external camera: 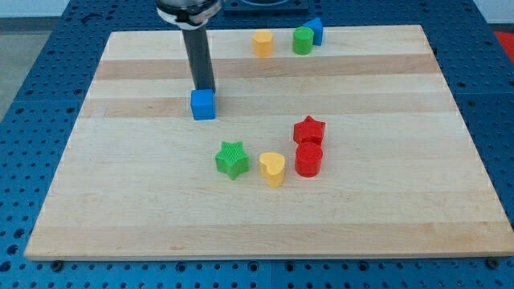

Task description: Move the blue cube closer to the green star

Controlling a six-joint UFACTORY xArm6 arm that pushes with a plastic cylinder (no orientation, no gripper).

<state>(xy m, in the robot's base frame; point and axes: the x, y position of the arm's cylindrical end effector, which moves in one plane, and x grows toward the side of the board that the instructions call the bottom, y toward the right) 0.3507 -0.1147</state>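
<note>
The blue cube [203,104] sits on the wooden board [120,201] left of centre. My tip [204,87] stands just behind the cube, at its top side in the view, touching or almost touching it. The green star [232,159] lies below and a little to the right of the cube, about one and a half block widths away from it.
A yellow heart [273,168] lies right of the green star, then a red cylinder [308,159] with a red star [309,130] above it. At the board's top edge stand a yellow block [263,42], a green cylinder [303,40] and a blue block [316,30].
</note>
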